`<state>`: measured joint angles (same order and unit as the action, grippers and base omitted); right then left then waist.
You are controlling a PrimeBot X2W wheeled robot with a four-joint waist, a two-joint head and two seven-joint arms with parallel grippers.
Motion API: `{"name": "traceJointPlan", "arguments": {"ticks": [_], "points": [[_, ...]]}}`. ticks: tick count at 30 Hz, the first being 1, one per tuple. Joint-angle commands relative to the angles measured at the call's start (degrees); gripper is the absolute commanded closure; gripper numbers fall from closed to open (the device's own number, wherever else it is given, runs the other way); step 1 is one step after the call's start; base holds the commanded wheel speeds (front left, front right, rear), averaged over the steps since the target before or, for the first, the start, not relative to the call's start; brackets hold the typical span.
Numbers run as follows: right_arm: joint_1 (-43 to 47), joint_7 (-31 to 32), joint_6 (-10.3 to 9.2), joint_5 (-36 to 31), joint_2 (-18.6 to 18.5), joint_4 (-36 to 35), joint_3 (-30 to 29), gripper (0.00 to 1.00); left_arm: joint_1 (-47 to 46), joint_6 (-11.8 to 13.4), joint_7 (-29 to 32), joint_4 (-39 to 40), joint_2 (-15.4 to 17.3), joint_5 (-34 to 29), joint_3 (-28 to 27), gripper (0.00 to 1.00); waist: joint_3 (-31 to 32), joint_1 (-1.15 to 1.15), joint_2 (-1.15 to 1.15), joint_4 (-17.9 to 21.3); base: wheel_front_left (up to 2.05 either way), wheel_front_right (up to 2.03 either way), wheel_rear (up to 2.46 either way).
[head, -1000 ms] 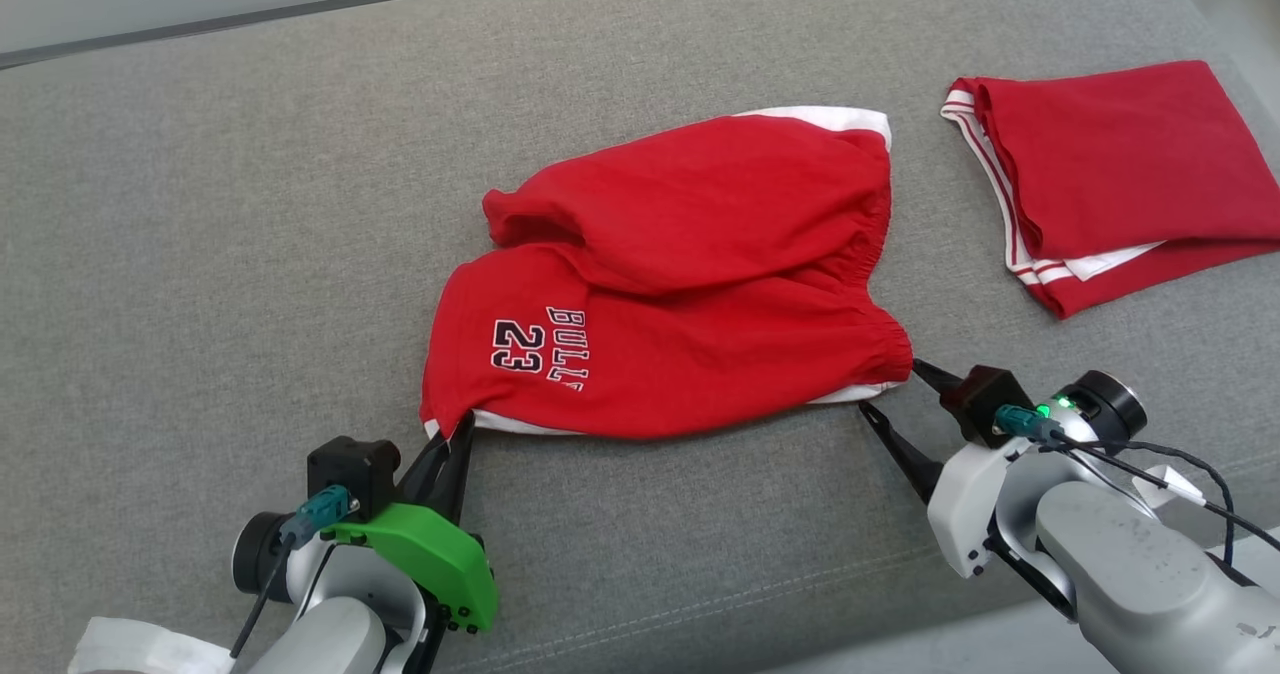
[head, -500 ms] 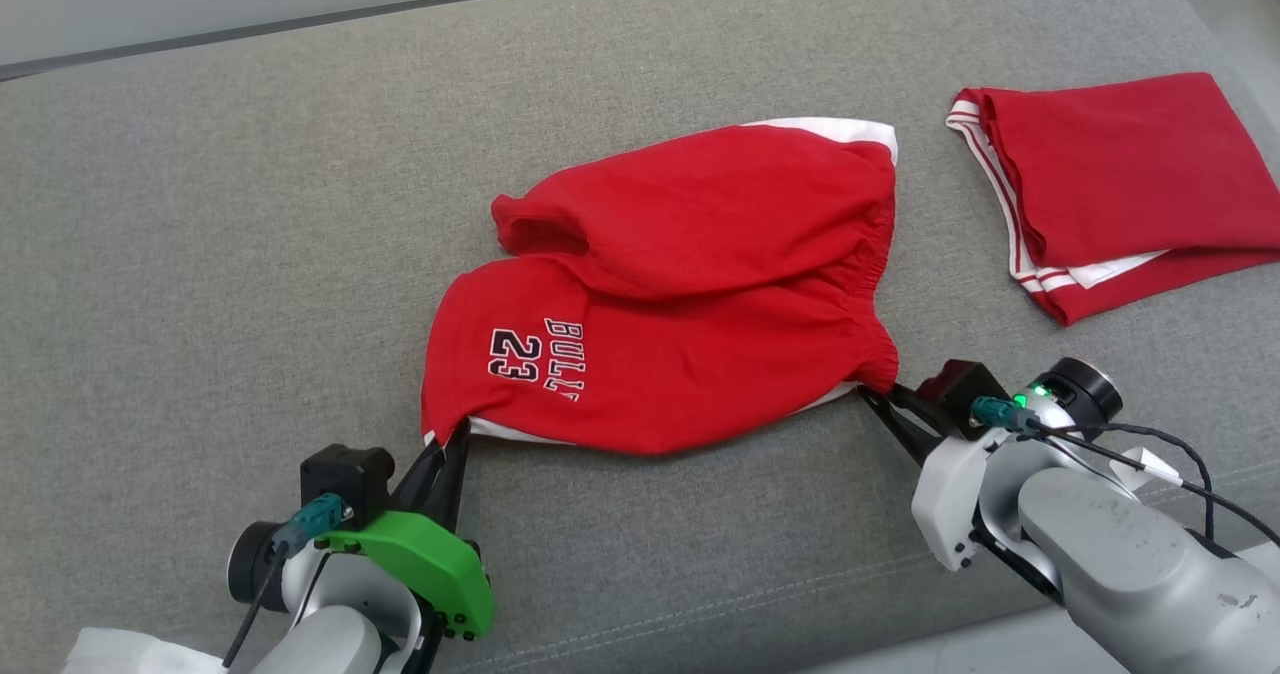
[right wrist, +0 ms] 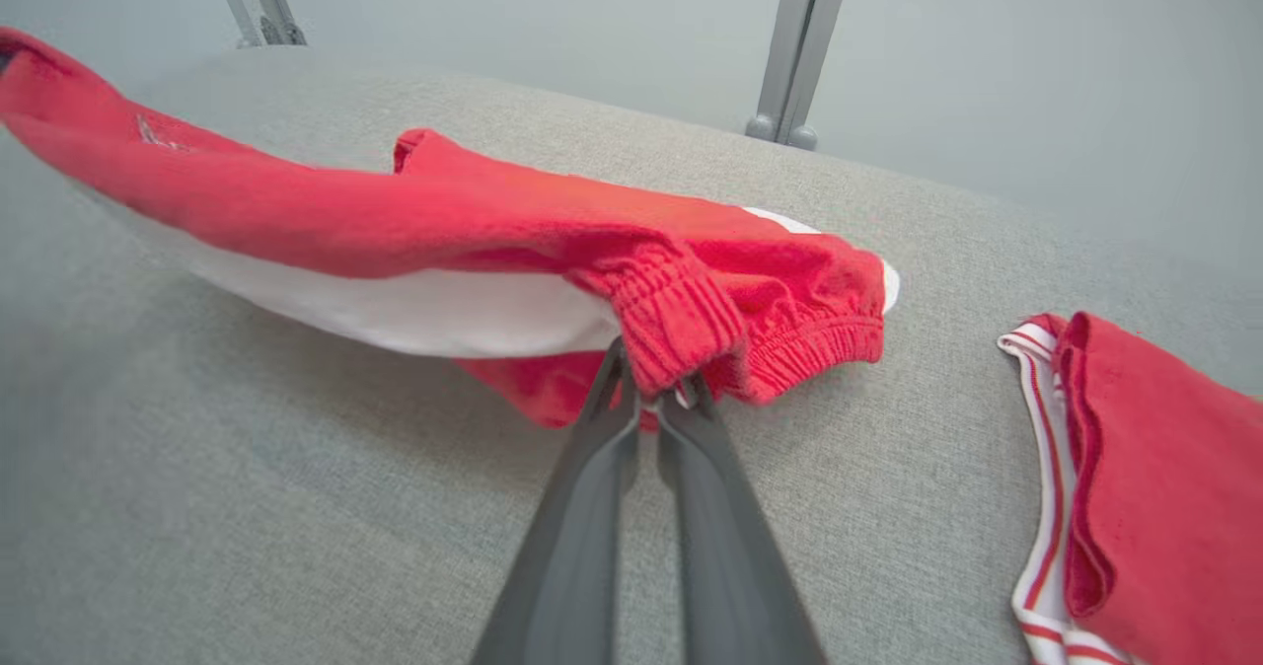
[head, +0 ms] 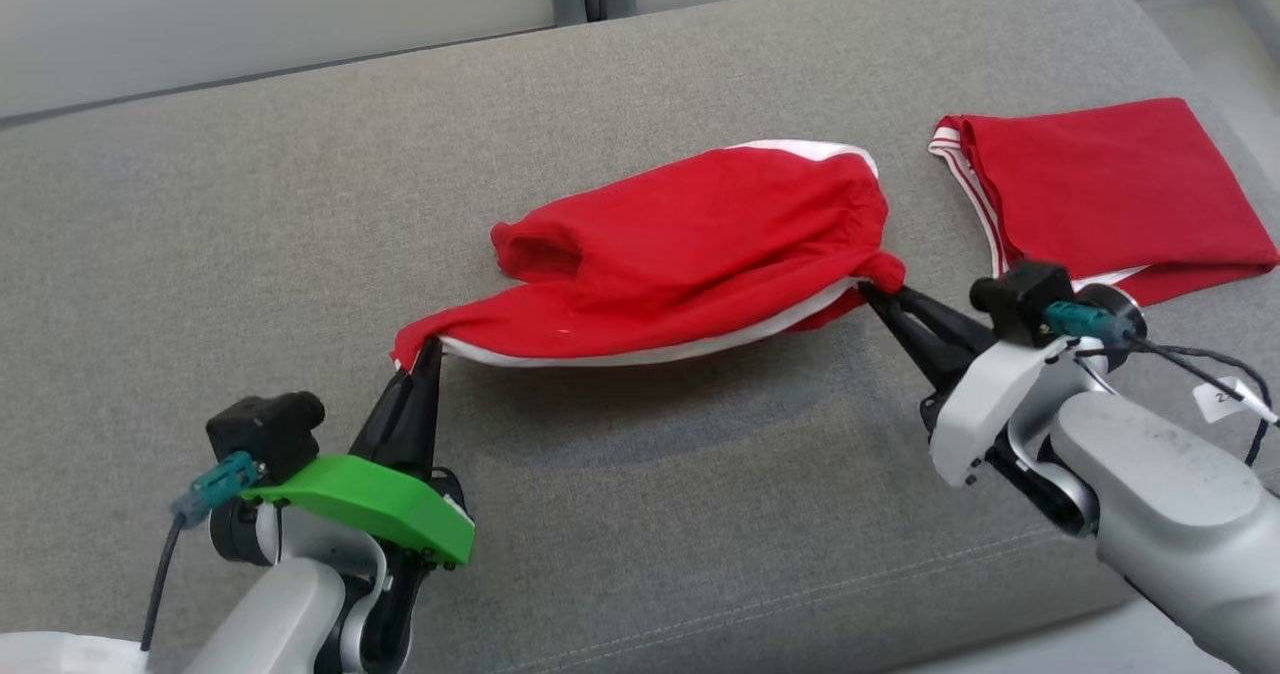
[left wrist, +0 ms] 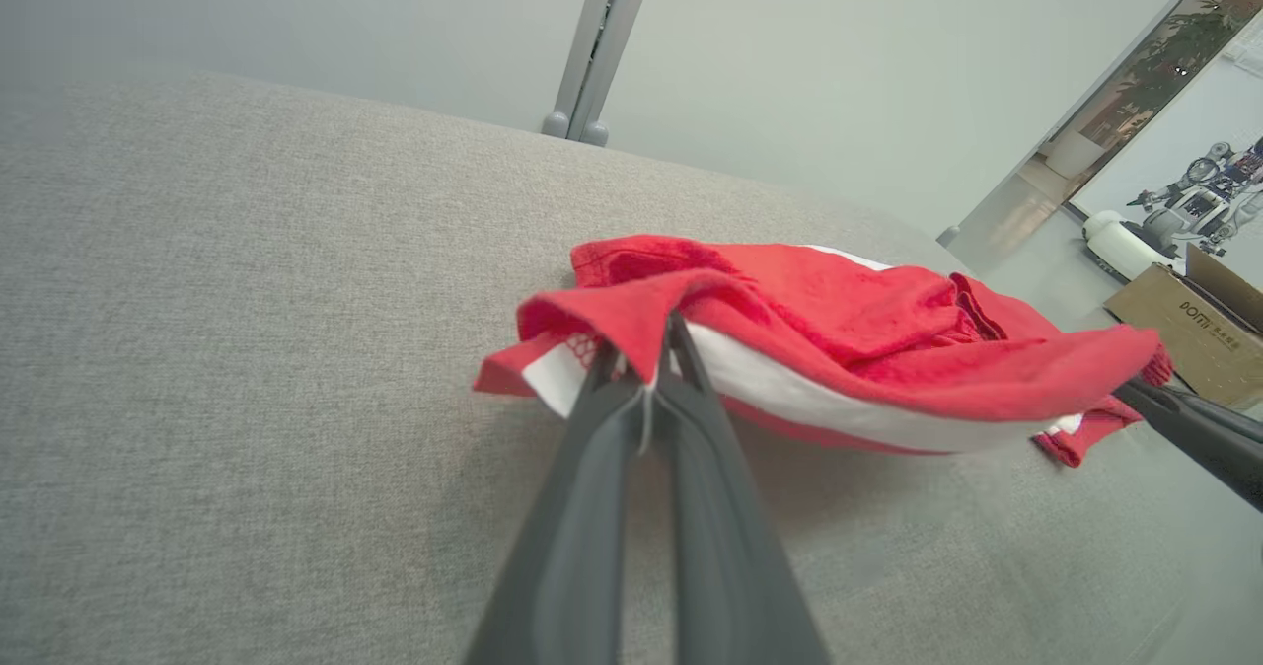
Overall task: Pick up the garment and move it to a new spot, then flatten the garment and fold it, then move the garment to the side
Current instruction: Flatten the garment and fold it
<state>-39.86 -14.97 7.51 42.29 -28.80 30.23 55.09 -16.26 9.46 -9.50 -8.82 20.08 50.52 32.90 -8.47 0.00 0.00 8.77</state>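
Observation:
The garment is a pair of red shorts with white side panels, its near edge raised off the grey cushion and stretched between both arms. My left gripper is shut on the hem corner at the left end; the left wrist view has those fingers pinching red and white cloth. At the right end my right gripper is shut on the gathered waistband, and the right wrist view shows the elastic bunched over its fingertips. The far half still rests on the cushion.
A second red garment with white striped trim lies folded at the right, close to my right wrist; it also shows in the right wrist view. The cushion's front edge runs below the arms. A cardboard box stands beyond the cushion.
My right gripper went from open to shut on the waistband. Both arms then lifted the near edge, so the printed front panel tipped away from the head camera. The camera tilted slightly.

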Motion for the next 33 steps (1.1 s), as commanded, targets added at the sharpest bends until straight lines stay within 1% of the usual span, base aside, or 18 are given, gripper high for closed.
{"name": "traceJointPlan", "arguments": {"ticks": [1, 5, 10, 16, 19, 21, 24, 25, 28, 30, 32, 33], "points": [[-0.86, -0.16, -0.05, 1.48, -0.82, -1.29, -0.13, 1.0, -0.93, -0.31, 0.01, 1.05, 0.31, 0.65, -0.64, 1.0, 1.39, 0.0, 0.0, 0.26, 0.0, 0.0, 0.0], [-2.83, 1.01, -0.05, 4.58, -3.99, -5.4, -0.97, 1.0, -2.19, -0.17, 1.51, 5.05, 1.62, 1.71, -1.84, 1.0, 3.38, 0.0, 0.0, 0.42, 0.0, 0.0, 0.0], [-5.27, 4.47, -0.05, 8.12, -6.62, -9.54, -3.97, 1.0, -5.73, 0.61, 5.26, 11.01, 3.59, 2.52, -3.16, 1.0, 5.47, 0.0, 0.0, 0.18, 0.0, 0.0, 0.0], [-9.52, 12.03, -0.05, 12.59, -8.31, -12.59, -8.28, 1.0, -13.76, 1.96, 11.59, 16.4, 6.33, 2.52, -4.77, 1.0, 5.9, 0.0, 0.0, -0.9, 0.0, 0.0, 0.0], [-12.55, 16.29, -0.05, 13.73, -8.63, -13.27, -9.77, 1.0, -18.85, 2.46, 14.94, 17.08, 6.49, 3.38, -5.45, 1.0, 5.2, 0.0, 0.0, -1.68, 0.0, 0.0, 0.0], [-14.86, 18.39, -0.05, 14.12, -7.93, -12.68, -10.58, 1.0, -22.01, 3.25, 17.15, 16.02, 5.67, 4.81, -6.16, 1.0, 4.41, 0.0, 0.0, -2.23, 0.0, 0.0, 0.0], [-18.81, 21.11, -0.05, 13.5, -6.13, -10.35, -10.79, 1.0, -27.35, 3.89, 19.99, 11.74, 4.51, 5.85, -6.51, 1.0, 2.6, 0.0, 0.0, -3.23, 0.0, 0.0, 0.0], [-18.81, 21.11, -0.05, 13.5, -6.13, -10.35, -10.79, 1.0, -27.35, 3.89, 19.99, 11.74, 4.51, 5.85, -6.51, 1.0, 2.6, 0.0, 0.0, -3.23, 0.0, 0.0, 0.0], [-24.11, 22.53, -0.05, 11.38, -4.12, -6.65, -10.11, 1.0, -33.81, 3.68, 21.87, 5.22, 2.79, 5.29, -5.77, 1.0, -0.04, 0.0, 0.0, -4.66, 0.0, 0.0, 0.0], [-27.84, 22.36, -0.04, 10.02, -2.08, -3.66, -9.73, 1.0, -38.85, 3.24, 22.14, 0.47, 1.72, 3.75, -5.06, 1.0, -2.11, 0.0, 0.0, -5.69, 0.0, 0.0, 0.0], [-32.11, 21.14, -0.04, 7.75, -0.44, -0.3, -9.47, 1.0, -44.13, 2.89, 20.98, -3.99, 0.41, 1.96, -4.53, 1.0, -4.19, 0.0, 0.0, -6.67, 0.0, 0.0, 0.0], [-36.26, 18.67, -0.05, 5.23, 1.09, 3.55, -9.54, 1.0, -49.13, 2.29, 18.82, -8.31, -1.35, 0.27, -4.51, 1.0, -5.88, 0.0, 0.0, -7.67, 0.0, 0.0, 0.0]]}}
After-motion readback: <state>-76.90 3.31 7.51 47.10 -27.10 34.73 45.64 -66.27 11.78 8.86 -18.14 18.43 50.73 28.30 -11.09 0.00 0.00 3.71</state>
